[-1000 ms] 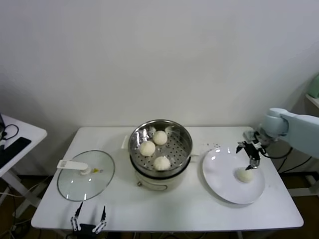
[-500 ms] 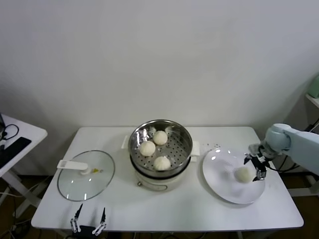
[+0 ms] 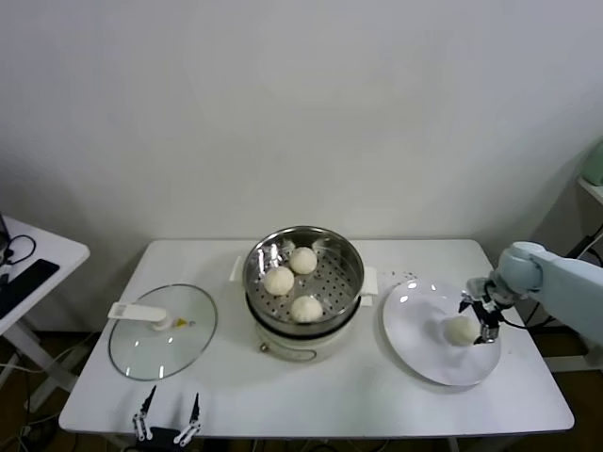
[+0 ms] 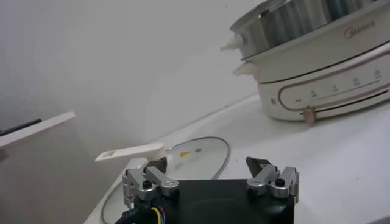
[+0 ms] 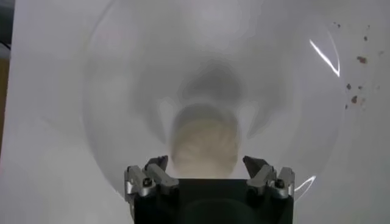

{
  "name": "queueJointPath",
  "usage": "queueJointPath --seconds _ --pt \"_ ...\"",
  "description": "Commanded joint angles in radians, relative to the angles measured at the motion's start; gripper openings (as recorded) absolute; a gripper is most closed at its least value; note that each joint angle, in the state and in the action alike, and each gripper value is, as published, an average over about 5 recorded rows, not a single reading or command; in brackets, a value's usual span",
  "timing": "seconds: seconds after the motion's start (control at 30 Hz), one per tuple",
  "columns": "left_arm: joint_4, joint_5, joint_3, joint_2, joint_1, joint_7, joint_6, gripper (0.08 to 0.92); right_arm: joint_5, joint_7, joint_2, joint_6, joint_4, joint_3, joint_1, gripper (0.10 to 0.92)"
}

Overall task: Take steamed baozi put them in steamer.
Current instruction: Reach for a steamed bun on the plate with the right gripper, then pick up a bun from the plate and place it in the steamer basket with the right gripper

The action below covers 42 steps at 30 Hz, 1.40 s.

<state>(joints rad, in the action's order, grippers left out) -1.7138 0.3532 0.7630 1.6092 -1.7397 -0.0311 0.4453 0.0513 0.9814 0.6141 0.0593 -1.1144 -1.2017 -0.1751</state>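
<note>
"Midea" is printed on the cream pot base (image 4: pixel 329 73) beneath the steamer (image 4: pixel 292 21).

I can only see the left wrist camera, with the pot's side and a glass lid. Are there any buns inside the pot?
Observer: Yes, three steamed baozi sit in the steamer.
Operator: Is there another bun somewhere?
Observer: One bun lies on a white plate, on the table to the steamer's right.
Operator: What's the other arm doing?
Observer: The right gripper is down at that bun, fingers open on either side of it, not closed on it.
</note>
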Motion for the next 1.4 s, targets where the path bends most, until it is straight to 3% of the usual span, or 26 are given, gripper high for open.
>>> queueJointPath --seconds 0.03,0.2,0.5,0.73,1.0,1.4 --pt "0.003 0.001 -0.001 0.031 0.002 0.0 0.0 0.823 -0.025 -0.004 0.008 0.0 0.017 0.061 0.055 0.823" --pt "0.002 0.002 -0.001 0.031 0.002 0.0 0.0 0.823 -0.031 -0.004 0.01 -0.002 0.019 0.068 0.055 0.816" --pt "0.0 0.002 0.001 0.031 -0.001 0.0 0.002 0.823 -0.019 -0.002 0.004 -0.001 -0.014 0.022 -0.023 0.691" --pt "-0.006 0.003 0.0 0.03 -0.003 0.0 0.001 0.823 0.207 0.005 0.006 0.032 -0.163 -0.326 -0.423 0.671" --pt "-0.025 0.001 0.004 0.027 -0.016 0.0 -0.001 0.823 0.509 0.04 0.138 0.086 -0.291 -0.59 -0.839 0.67" --pt "-0.041 -0.002 0.0 0.024 -0.026 -0.001 0.0 0.823 0.628 0.028 0.305 0.177 -0.356 -0.506 -0.883 0.672"
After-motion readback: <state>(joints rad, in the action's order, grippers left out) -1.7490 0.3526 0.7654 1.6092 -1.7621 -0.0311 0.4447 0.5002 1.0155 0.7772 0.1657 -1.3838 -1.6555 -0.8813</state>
